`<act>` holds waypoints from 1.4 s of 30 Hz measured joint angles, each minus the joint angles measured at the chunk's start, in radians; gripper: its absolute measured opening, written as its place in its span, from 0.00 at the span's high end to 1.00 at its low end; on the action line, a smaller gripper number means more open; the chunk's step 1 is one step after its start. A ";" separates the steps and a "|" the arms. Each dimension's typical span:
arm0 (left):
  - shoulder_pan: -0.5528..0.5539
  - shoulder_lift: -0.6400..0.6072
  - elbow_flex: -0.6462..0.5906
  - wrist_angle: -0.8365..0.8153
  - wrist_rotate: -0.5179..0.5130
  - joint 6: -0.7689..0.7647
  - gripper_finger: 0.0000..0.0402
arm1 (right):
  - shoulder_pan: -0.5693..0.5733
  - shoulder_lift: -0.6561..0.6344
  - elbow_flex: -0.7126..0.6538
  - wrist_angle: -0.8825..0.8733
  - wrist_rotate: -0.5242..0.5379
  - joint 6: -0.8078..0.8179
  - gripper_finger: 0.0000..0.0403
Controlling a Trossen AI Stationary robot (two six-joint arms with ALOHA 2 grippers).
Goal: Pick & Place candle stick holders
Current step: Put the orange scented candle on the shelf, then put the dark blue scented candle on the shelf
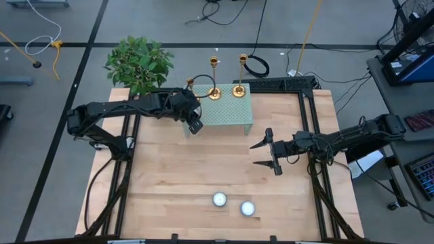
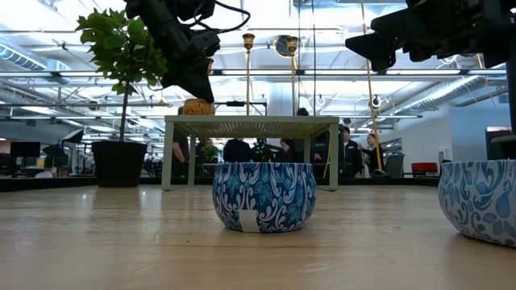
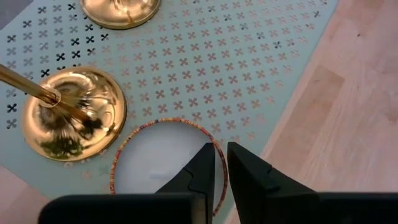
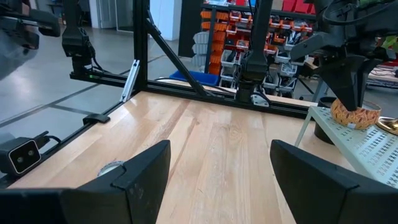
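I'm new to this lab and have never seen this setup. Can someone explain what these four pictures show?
It is a robot with two dark arms working at a wooden table. Each arm ends in a two-finger gripper. One picture looks straight down from above, one looks level across the table top, and the other two come from small cameras on each wrist.

A small green stand sits at the far side of the table with tall gold candlesticks on it. Two candles in blue patterned tins sit near the front, and a potted plant stands off one corner.

The left gripper is over the stand, right at the rim of a round candle in an orange patterned tin. I cannot tell whether it grips it. The right gripper hangs open over the table, holding nothing.
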 joint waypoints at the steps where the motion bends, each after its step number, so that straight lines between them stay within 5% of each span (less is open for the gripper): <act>1: 0.000 0.000 0.000 0.000 0.000 0.000 0.88 | 0.000 0.000 0.000 0.000 0.000 0.000 0.34; 17: -0.003 0.000 0.000 0.009 -0.056 0.040 0.88 | 0.000 0.000 0.000 0.000 0.000 -0.003 0.34; 42: -0.067 -0.062 0.001 0.109 0.009 0.136 0.88 | 0.000 0.000 0.000 0.001 0.000 -0.008 0.34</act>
